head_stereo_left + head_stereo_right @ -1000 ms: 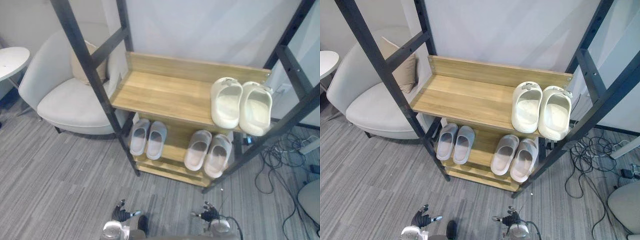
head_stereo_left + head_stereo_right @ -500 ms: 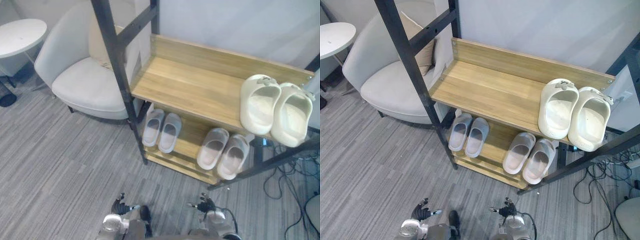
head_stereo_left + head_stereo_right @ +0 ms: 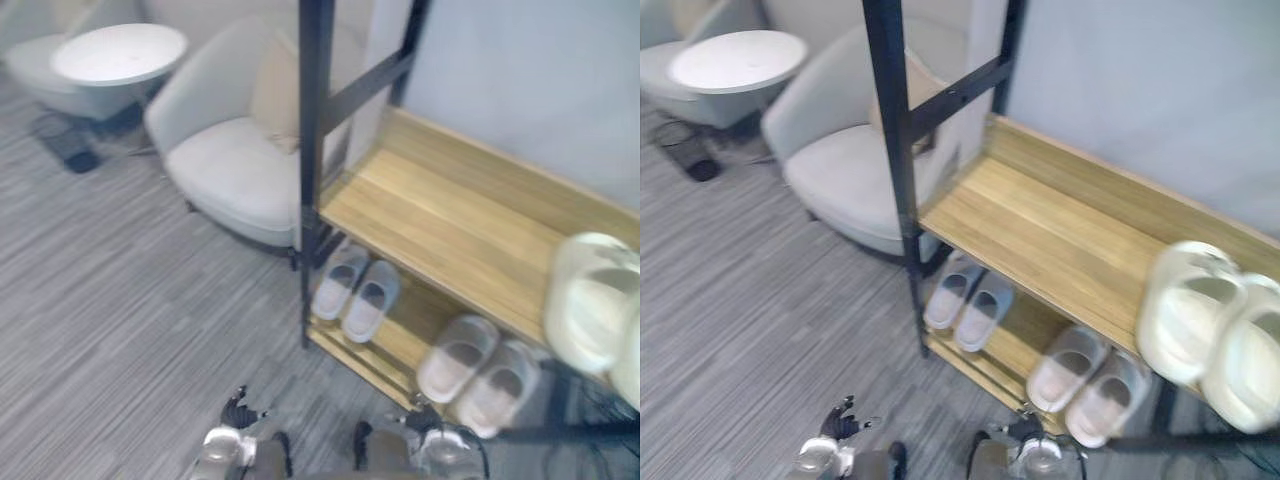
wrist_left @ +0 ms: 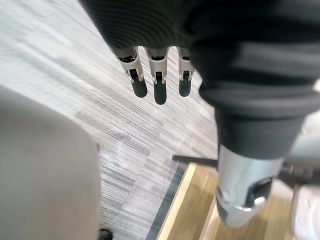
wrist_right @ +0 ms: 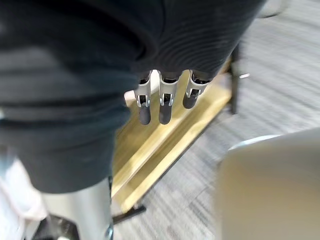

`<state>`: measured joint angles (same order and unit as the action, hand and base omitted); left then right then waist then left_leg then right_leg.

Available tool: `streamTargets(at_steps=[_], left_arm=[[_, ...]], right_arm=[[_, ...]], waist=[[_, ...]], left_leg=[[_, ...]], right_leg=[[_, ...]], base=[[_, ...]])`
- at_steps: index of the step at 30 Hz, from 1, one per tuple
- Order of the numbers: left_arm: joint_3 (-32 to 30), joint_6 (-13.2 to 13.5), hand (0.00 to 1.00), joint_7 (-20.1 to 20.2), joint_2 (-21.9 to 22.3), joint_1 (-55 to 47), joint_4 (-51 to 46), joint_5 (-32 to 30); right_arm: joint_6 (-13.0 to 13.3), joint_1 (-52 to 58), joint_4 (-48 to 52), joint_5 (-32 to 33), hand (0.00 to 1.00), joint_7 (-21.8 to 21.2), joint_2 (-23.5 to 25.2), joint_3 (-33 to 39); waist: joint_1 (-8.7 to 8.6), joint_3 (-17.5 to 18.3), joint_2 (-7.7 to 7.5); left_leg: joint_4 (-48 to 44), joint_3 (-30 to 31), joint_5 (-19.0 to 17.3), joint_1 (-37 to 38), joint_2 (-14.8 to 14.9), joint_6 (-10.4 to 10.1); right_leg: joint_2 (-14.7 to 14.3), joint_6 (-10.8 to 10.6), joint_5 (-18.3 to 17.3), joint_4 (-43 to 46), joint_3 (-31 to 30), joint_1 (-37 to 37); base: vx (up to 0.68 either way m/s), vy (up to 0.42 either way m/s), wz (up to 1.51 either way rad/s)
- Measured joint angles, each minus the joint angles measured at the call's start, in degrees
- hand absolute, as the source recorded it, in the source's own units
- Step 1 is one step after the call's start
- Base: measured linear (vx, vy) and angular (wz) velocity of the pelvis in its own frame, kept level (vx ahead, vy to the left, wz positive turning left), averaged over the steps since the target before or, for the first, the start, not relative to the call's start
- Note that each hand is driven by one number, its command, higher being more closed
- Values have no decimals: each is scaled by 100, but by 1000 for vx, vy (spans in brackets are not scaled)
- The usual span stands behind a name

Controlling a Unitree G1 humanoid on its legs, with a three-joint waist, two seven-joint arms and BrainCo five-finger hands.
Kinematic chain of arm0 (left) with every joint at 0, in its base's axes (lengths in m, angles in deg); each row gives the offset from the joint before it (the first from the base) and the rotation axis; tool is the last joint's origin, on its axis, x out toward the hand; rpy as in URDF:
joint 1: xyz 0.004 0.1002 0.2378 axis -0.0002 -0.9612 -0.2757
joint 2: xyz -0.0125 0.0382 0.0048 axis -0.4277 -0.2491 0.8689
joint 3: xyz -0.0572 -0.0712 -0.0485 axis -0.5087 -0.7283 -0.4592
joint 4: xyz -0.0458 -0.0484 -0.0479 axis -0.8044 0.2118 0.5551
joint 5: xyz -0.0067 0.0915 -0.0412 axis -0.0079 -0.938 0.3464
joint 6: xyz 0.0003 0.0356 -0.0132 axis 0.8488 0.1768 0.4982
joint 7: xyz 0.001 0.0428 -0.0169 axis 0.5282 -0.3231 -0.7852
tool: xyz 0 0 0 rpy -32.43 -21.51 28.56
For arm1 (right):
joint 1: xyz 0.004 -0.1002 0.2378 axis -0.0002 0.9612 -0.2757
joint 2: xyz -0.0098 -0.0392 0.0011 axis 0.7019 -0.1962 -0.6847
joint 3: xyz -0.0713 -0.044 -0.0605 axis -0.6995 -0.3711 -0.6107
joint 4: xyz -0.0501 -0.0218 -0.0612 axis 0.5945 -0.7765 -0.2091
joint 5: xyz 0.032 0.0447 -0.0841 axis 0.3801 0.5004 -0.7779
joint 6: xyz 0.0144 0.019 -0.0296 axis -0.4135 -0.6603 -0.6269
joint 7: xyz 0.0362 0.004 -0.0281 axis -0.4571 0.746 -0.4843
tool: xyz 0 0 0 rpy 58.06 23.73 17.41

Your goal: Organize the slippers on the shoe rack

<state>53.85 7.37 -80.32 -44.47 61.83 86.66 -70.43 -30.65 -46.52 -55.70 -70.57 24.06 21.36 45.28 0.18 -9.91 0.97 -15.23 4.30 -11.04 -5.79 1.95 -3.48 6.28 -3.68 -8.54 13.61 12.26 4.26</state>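
Right eye view: cream slippers (image 3: 1188, 315) atop shoe rack (image 3: 1040, 240)

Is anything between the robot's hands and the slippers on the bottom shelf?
Nothing visible. Left hand and right hand hang open before the rack; its black post stands left of the grey slippers, not across them.

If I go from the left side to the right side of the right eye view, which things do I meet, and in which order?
round white table → pale armchair → grey slippers on the lower shelf → beige slippers on the same shelf → cream slippers on the upper shelf
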Motion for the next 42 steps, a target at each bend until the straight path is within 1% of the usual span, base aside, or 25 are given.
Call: streamTargets(at_steps=[2,7,11,13,17,18,19,20,21,22,23,24,25,26,27,28,29,30,31,35,36,37,38,40,42], left_arm=[[-1,0,0,0,-13,-34,-2,-3],[9,2,0,5,5,9,-14,-5],[16,1,0,2,-1,0,-12,-5],[17,0,0,-4,-35,-15,-12,-3],[87,1,0,-9,-80,0,-45,0],[134,0,0,-19,-64,6,-74,5],[158,0,0,-80,-5,111,-104,10],[257,2,0,-128,-30,161,-103,19],[271,2,0,-125,-63,201,-105,20],[291,4,0,-127,-53,241,-97,24],[307,0,0,-121,142,316,-68,28],[307,-17,0,-115,247,304,-54,35],[306,-17,0,-115,267,298,-54,41],[303,-10,0,-117,259,271,-69,48],[351,0,0,-119,199,280,-103,51],[374,-2,0,-118,149,285,-108,53],[388,-3,0,-119,127,277,-106,54],[475,-3,0,-117,70,262,-84,52],[470,-5,0,-118,37,256,-21,52],[446,-11,0,-114,-120,41,89,44],[445,-11,0,-114,-135,22,96,42],[435,-9,0,-114,-154,-4,100,40],[433,-10,0,-115,-160,-4,104,39],[325,-11,0,-114,-148,-19,111,38],[232,-11,0,-113,-143,-11,138,40]], right_arm=[[-7,110,2,-4,0,2,81,-5],[17,137,96,-43,0,11,101,-73],[39,245,233,-50,0,4,131,-250],[57,221,234,-54,0,10,291,-314],[103,95,246,-53,0,20,322,-459],[107,57,247,-54,0,31,314,-457],[132,-35,282,-56,0,57,274,-452],[138,-98,401,-55,0,66,285,-469],[141,-103,432,-57,0,68,307,-467],[146,-106,449,-57,0,71,320,-466],[130,-258,449,-57,0,101,175,-449],[115,-339,456,-58,0,131,99,-448],[109,-341,461,-57,0,137,87,-444],[76,-287,470,-57,0,174,71,-390],[70,-211,472,-57,0,171,77,-265],[58,-183,472,-59,0,173,125,-218],[55,-173,473,-59,0,173,131,-219],[54,-156,468,-68,0,167,162,-218],[37,-159,443,-102,0,167,183,-212],[0,-250,427,-106,0,127,346,-219],[-3,-234,425,-104,0,117,351,-218],[-5,-187,421,-104,0,113,351,-217],[-5,-172,421,-104,0,112,351,-217],[-9,-23,419,-101,0,85,360,-221],[-9,25,417,-101,0,53,396,-227]], waist=[[10,-13,-68],[16,113,-251],[23,131,-263],[66,190,-353],[144,206,-378],[143,203,-359],[141,100,-157],[126,114,-209],[119,111,-319],[102,94,-344],[39,29,-38],[-20,-2,30],[-23,6,45],[-33,5,5],[-81,32,-82],[-80,42,-172],[-79,58,-200],[-91,78,-232],[-96,63,-210],[-88,64,-195],[-87,64,-198],[-89,63,-201],[-94,61,-202],[-117,59,-215],[-124,45,-260]], left_leg=[[234,53,-8,346,97,-46],[324,146,7,393,94,-67],[321,428,27,407,9,-92],[318,466,157,337,-74,-190],[316,520,422,150,-182,-273],[294,379,533,84,-169,-270],[133,74,627,-99,-25,-283],[132,-311,751,-275,6,-210],[164,-519,760,-309,-43,-125],[180,-1110,572,-313,-24,55],[-187,-2254,169,-414,415,298],[-328,-2969,109,-397,618,356],[-352,-3124,111,-391,666,357],[-358,-3263,131,-384,594,345],[-150,-3133,140,-288,425,356],[141,-3007,297,-202,242,433],[269,-2971,376,-174,171,445],[762,-2793,667,-40,-76,530],[1044,-2689,828,52,-202,611],[1735,-2483,1101,416,-403,669],[1826,-2387,1148,451,-433,702],[1888,-2233,1173,481,-471,679],[1893,-2196,1174,486,-474,676],[1895,-1814,1202,483,-523,635],[1890,-1565,1213,484,-588,619]], right_leg=[[-121,7,9,-252,156,-426],[-115,-8,25,-477,347,-662],[-97,-18,150,-735,652,-977],[-32,-29,175,-740,868,-1047],[95,-29,177,-452,1165,-994],[119,-27,175,-119,1250,-864],[85,-10,-81,461,1198,-389],[-167,72,20,-796,1024,-543],[-84,177,425,-1107,1035,-545],[7,251,605,-1164,1246,-554],[-122,292,572,-1078,1477,-533],[-83,292,531,-936,1688,-544],[-66,257,501,-872,1757,-555],[64,140,295,-645,1966,-661],[179,40,159,-527,2210,-724],[276,3,134,-496,2349,-750],[310,2,135,-482,2388,-744],[425,-5,153,-417,2517,-737],[521,-9,152,-256,2568,-714],[772,-15,139,472,2511,-558],[788,-7,135,606,2379,-516],[743,63,51,694,1931,-422],[711,68,11,703,1758,-408],[387,52,-277,707,789,-361],[247,74,-411,707,586,-339]], base=[[192,-111,35],[141,-24,23],[94,23,53],[69,11,64],[30,-16,70],[-17,13,68],[-80,28,106],[-131,34,101],[-143,14,103],[-135,40,78],[-99,98,88],[-55,122,67],[-19,133,86],[-16,134,104],[-23,163,122],[-9,112,85],[-20,102,74],[-22,119,71],[-29,148,66],[-57,143,27],[-77,129,41],[-69,97,40],[-80,99,60],[-68,43,72],[-62,-39,77]])
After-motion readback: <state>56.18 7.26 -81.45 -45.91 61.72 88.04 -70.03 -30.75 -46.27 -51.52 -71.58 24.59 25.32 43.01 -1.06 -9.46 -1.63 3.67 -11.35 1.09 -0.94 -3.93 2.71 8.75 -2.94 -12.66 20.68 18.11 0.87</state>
